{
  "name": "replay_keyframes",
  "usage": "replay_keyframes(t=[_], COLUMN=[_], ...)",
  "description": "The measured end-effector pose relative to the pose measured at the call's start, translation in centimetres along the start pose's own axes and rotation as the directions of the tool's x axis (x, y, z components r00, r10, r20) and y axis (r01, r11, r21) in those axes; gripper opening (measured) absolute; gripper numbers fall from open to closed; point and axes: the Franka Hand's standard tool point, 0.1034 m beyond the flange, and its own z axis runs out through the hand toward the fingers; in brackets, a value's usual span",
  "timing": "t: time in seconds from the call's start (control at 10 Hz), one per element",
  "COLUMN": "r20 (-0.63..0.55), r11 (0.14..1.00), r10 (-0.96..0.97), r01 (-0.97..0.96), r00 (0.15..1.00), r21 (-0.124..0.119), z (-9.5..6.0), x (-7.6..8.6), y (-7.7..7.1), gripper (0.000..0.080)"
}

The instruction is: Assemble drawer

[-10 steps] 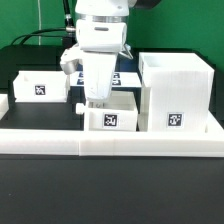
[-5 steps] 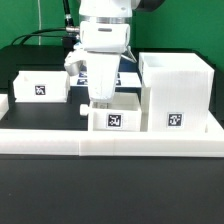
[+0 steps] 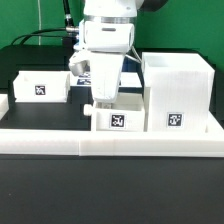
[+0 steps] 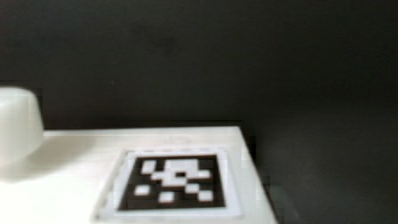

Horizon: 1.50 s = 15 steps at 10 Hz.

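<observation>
A small white tray (image 3: pixel 120 118) with a square tag on its front stands in the middle, its side against the tall hollow white casing (image 3: pixel 178 90) at the exterior view's right. My gripper (image 3: pixel 103 98) reaches straight down onto the tray's rear part, with narrow jaws that look shut on its wall; the fingertips are hidden. A small white knob (image 3: pixel 88 107) sticks out beside the tray. The wrist view shows the tray's white surface (image 4: pixel 71 160) with its tag (image 4: pixel 178 180) close up, and a rounded white piece (image 4: pixel 15 125). A second tagged tray (image 3: pixel 40 87) stands apart at the left.
A long low white rail (image 3: pixel 110 148) runs across in front of the parts. A bit of the marker board (image 3: pixel 131 78) shows behind the arm. Black table surface (image 3: pixel 60 118) lies between the left tray and the middle one.
My gripper and the middle tray have moved together toward the exterior view's right, closing the tray up to the casing. The left tray has not moved, but the casing's left side has shifted slightly right.
</observation>
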Motion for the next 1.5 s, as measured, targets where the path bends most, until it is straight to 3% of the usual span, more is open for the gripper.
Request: replay_keyframes(t=[0.3, 1.1, 1.2, 1.3, 1.5], r20=[-0.005, 0.0, 0.005, 0.013, 0.012], r11=[1.0, 1.0, 1.0, 0.999, 0.999], r10=[-0.013, -0.016, -0.012, -0.014, -0.011], r01=[0.013, 0.016, 0.012, 0.013, 0.011], r00=[1.0, 1.0, 1.0, 1.0, 1.0], r21=[-0.001, -0.002, 0.007, 0.035, 0.032], z=[0.05, 0.1, 0.1, 0.05, 0.04], x=[0.88, 1.07, 0.98, 0.87, 0.8], y=[-0.08, -0.2, -0.23, -0.24, -0.18], gripper=[0.0042, 0.0042, 0.0042, 0.0042, 0.0042])
